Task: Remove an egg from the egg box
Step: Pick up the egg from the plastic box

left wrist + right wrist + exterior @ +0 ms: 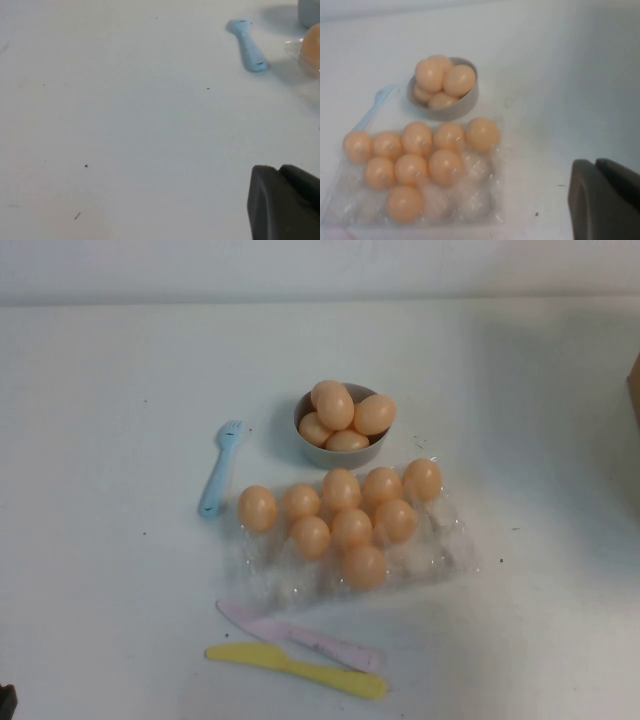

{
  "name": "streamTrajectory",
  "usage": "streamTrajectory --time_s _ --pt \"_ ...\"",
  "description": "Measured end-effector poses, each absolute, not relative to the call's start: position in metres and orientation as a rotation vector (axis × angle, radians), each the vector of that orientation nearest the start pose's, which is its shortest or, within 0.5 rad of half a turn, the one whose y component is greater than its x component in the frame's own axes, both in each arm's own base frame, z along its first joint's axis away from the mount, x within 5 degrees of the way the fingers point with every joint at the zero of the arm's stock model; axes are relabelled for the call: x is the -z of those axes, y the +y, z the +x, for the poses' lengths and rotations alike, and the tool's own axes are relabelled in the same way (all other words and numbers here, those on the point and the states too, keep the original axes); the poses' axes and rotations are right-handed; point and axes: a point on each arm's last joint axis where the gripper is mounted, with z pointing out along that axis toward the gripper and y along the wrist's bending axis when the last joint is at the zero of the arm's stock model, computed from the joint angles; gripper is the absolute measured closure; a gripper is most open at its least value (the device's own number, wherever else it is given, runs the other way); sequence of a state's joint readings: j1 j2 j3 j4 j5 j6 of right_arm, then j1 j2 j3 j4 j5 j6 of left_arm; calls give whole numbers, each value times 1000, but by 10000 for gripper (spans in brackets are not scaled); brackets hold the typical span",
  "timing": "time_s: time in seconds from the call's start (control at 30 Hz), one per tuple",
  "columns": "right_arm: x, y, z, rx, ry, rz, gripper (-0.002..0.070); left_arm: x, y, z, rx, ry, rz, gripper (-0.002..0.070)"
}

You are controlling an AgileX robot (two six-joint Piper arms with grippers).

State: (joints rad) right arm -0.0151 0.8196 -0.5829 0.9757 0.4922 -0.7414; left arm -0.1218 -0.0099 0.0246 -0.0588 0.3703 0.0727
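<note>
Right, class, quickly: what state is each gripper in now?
Left gripper: over bare table, cannot be told.
Right gripper: raised, away from the egg box, cannot be told.

no text, label, brand, number or sign can be read anywhere: none on the egg box [450, 550], the eggs, the grey bowl [340, 452], the plastic cutlery or the white table [100, 590].

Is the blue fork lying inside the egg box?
No, the blue fork lies on the table left of the egg box, apart from it.
</note>
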Motion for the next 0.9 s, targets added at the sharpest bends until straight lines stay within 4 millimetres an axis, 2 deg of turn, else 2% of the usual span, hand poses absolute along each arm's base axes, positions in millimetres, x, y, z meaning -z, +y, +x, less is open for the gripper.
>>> streamTrajectory --time_s 0.17,0.3,0.43,0.67,0.9 --pt "-318 45 203 -555 2145 -379 694 -172 -8 52 92 1863 145 678" --pt "-328 51 235 -607 2271 -506 694 -172 -8 52 92 1863 145 678" --pt "-334 63 260 -554 2427 -655 694 -172 -8 52 92 1863 145 678" --pt "-327 97 295 -352 2572 -826 694 -172 -8 52 91 1863 147 678" --pt "-308 120 332 -341 2691 -936 688 -172 -8 52 91 1863 147 678"
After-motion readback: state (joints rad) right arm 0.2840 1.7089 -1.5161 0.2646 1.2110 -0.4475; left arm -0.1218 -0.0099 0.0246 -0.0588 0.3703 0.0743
